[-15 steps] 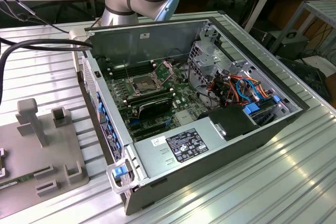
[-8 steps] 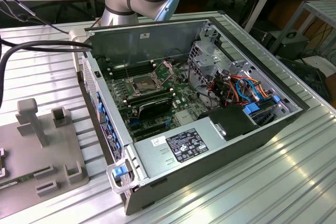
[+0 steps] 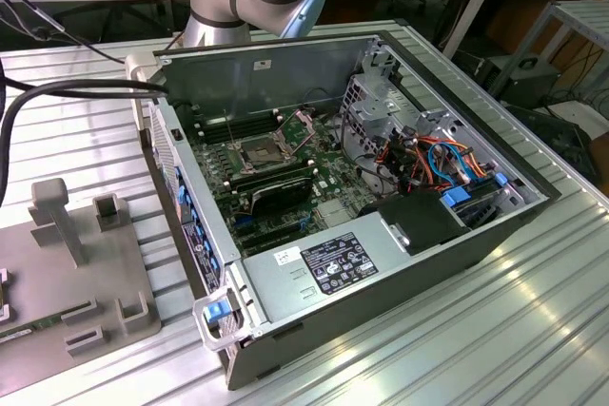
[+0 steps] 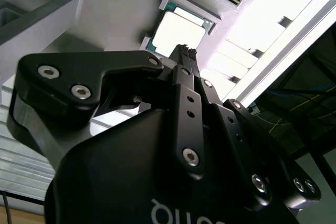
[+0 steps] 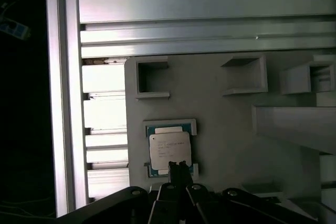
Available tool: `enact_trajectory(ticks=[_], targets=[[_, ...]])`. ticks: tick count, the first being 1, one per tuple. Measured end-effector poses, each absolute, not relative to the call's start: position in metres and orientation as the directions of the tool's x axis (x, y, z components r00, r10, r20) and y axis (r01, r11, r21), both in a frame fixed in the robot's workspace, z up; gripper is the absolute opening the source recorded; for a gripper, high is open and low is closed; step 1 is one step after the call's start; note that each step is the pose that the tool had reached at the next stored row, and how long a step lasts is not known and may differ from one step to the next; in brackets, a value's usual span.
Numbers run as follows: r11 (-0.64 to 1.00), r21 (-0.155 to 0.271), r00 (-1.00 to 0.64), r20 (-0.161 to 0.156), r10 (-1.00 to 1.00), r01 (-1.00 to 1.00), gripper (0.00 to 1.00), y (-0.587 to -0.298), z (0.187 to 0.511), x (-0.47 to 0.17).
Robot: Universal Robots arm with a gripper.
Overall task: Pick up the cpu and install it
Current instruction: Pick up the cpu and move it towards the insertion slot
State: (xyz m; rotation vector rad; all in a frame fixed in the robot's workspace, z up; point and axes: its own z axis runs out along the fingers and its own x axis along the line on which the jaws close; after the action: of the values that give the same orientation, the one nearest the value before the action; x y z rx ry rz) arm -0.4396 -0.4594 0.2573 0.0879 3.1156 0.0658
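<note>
— How's the light in the exterior view?

— Bright and even, coming from overhead. The ribbed silver aluminium table (image 3: 533, 330) carries a pale sheen toward the exterior view's lower right. Inside the open grey metal computer case (image 3: 266, 68), the green motherboard (image 3: 328, 157) lies in softer shade below the rear wall.

— And the wrist views?

— Much harder contrast. In the second wrist view the table's slats (image 4: 273, 19) burn out to pure white, and the small square chip with its silver-grey metal top (image 4: 178, 32) is washed nearly white. The black gripper (image 4: 185, 51) is backlit, with small glints on its screw heads. In the first wrist view the flat matte grey holder plate (image 5: 226, 129) is dim and its raised blocks throw soft shadows. A few slats glare, and beyond the table's edge all is black.
</note>
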Motion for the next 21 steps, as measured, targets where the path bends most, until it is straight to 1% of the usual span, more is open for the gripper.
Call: enact_trajectory(ticks=[10, 13, 14, 15, 16, 19, 20, 21], targets=[[0.998, 0.043, -0.998, -0.023, 0.057, 0.056, 0.11, -0.4593, 0.2570, -0.4396], [0.998, 0.043, -0.998, -0.023, 0.057, 0.056, 0.29, -0.4593, 0.2570, -0.4395], [0.998, 0.043, -0.998, -0.023, 0.057, 0.056, 0.29, -0.4593, 0.2569, -0.4396], [0.998, 0.043, -0.998, -0.023, 0.057, 0.056, 0.36, -0.4593, 0.2569, -0.4395], [0.998, 0.043, -0.998, -0.023, 0.057, 0.056, 0.36, -0.4593, 0.2569, -0.4396], [0.998, 0.043, -0.998, -0.023, 0.057, 0.056, 0.53, -0.4593, 0.2568, -0.4395], [0.998, 0.043, -0.998, -0.023, 0.057, 0.056, 0.53, -0.4593, 0.2568, -0.4396], [0.998, 0.043, -0.998, -0.023, 0.057, 0.056, 0.60, -0.4593, 0.2568, -0.4395]])
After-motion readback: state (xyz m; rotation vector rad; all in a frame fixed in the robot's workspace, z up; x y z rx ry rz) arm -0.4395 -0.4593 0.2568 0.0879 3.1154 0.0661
